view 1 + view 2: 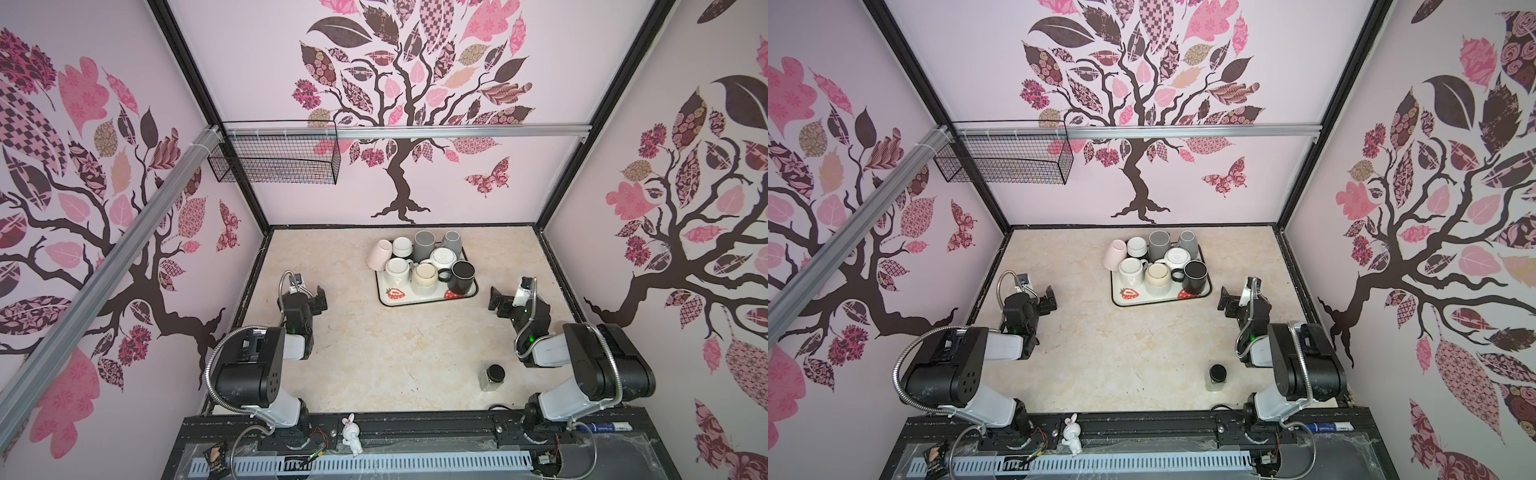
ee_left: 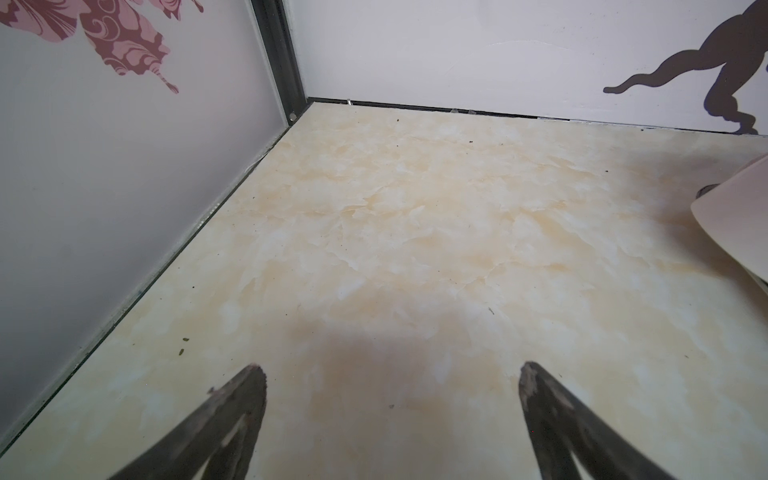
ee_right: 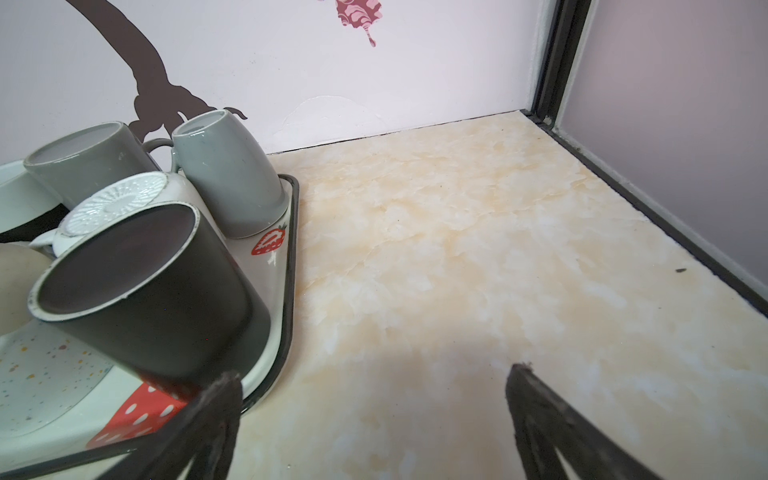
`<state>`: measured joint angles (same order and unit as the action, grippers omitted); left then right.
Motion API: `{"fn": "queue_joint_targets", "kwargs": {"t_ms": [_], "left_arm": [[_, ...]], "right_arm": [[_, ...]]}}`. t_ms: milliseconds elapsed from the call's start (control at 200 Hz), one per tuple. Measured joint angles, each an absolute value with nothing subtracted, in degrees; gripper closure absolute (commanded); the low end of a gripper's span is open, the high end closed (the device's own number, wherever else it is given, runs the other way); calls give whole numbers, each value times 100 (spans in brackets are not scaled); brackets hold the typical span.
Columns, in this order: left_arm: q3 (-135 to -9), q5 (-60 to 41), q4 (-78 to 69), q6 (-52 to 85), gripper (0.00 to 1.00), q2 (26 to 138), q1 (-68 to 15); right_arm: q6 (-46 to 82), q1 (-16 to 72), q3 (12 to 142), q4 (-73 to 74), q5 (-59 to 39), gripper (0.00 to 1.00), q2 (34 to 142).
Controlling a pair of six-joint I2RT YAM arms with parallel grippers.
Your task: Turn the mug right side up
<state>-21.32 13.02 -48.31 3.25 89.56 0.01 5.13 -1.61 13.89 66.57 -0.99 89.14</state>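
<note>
Several mugs stand bottom up, crowded on a white strawberry tray (image 1: 384, 297) at the back middle of the table. Among them are a black mug (image 1: 462, 276) (image 3: 153, 291) at the tray's near right corner, a grey mug (image 1: 452, 242) (image 3: 232, 174) behind it, and a pink mug (image 1: 379, 254) (image 2: 735, 224) leaning at the tray's far left corner. My left gripper (image 1: 318, 300) (image 2: 390, 374) hovers open over bare table left of the tray. My right gripper (image 1: 496, 301) (image 3: 374, 374) is open just right of the tray, beside the black mug, holding nothing.
A small glass jar with a black lid (image 1: 492, 376) stands on the table near the right arm's base. A wire basket (image 1: 276, 160) hangs on the back wall at the left. Walls close in the table on three sides. A white bunny figure (image 1: 351, 432) sits on the front rail.
</note>
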Motion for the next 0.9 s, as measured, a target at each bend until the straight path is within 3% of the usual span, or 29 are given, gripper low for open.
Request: {"fn": "queue_joint_targets", "kwargs": {"t_ms": [290, 460, 660, 800, 895], "left_arm": [[-2132, 1409, -4805, 217, 3, 8873, -143], [-2414, 1684, -3557, 165, 3, 7861, -499], [-3573, 1000, -1981, 482, 30, 7150, -633], [-4327, 202, -1024, 910, 37, 7308, -989], [-4792, -174, -506, 980, 47, 7719, -1555]], "right_arm": [[515, -156, 1389, 6501, -23, 2, 8670], [871, -156, 2128, 4737, -97, 12, 7837], [1813, -128, 3426, 2974, -642, 27, 7675], [2108, 244, 3940, 1977, -893, 32, 7686], [2139, 687, 4320, 1413, -1002, 31, 7758]]}}
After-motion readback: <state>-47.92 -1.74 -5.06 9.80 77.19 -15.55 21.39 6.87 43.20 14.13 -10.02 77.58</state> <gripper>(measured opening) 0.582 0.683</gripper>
